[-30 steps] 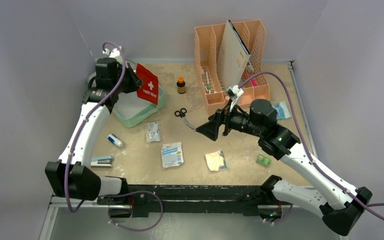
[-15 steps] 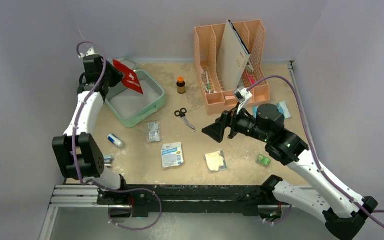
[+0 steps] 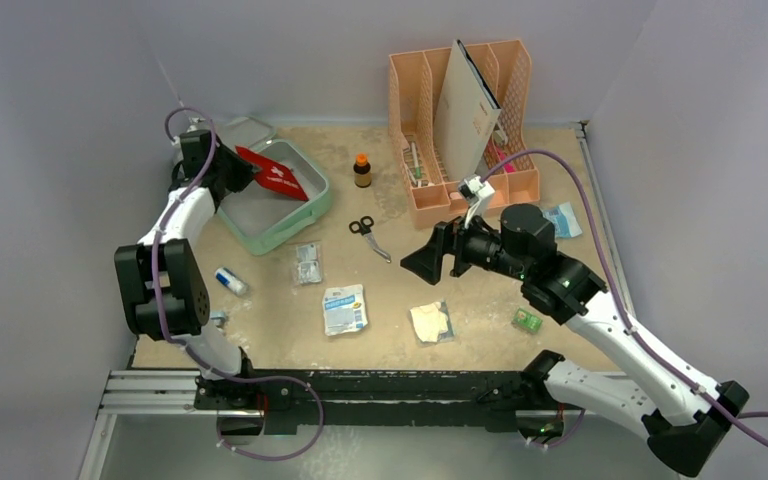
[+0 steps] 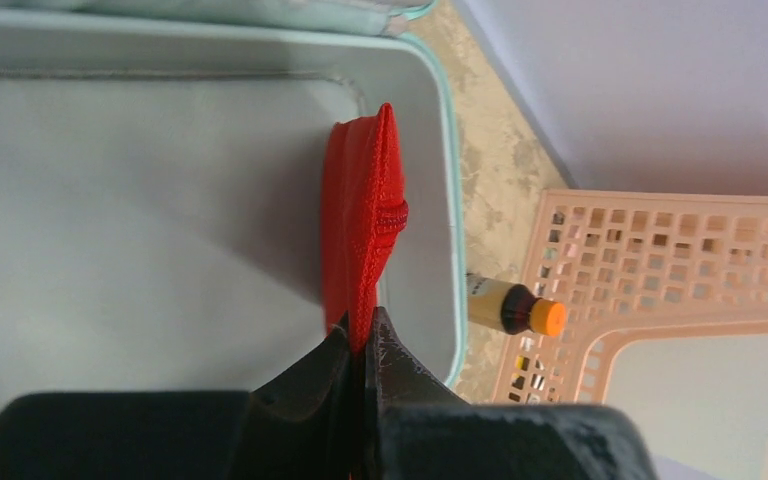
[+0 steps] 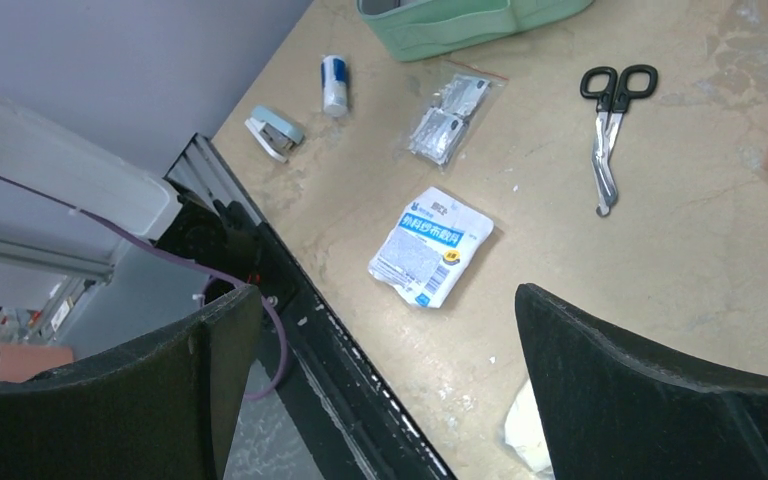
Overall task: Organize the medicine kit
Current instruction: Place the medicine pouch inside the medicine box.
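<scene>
The mint-green medicine kit (image 3: pixel 293 230) lies open at the back left, its lid behind it. My left gripper (image 3: pixel 241 170) is shut on the edge of a red first-aid pouch (image 3: pixel 277 176), which hangs tilted over the kit's tray. In the left wrist view the red pouch (image 4: pixel 364 225) is edge-on above the tray's pale floor, near the kit's rim (image 4: pixel 453 240), pinched at my left gripper (image 4: pixel 366 342). My right gripper (image 3: pixel 423 263) hovers open over mid-table; in its own view the right gripper (image 5: pixel 385 300) holds nothing.
A peach organizer (image 3: pixel 460 130) stands at the back with a brown bottle (image 3: pixel 362 170) beside it. Scissors (image 3: pixel 370 232), a clear sachet (image 3: pixel 307 264), a blue-white packet (image 3: pixel 344 308), a tube (image 3: pixel 230 281), a gauze pack (image 3: pixel 431 322) and a green box (image 3: pixel 527 320) lie loose.
The left arm has drawn back to the left and tipped the red pouch from upright down over the open kit. The right gripper shifted slightly and stayed open.
</scene>
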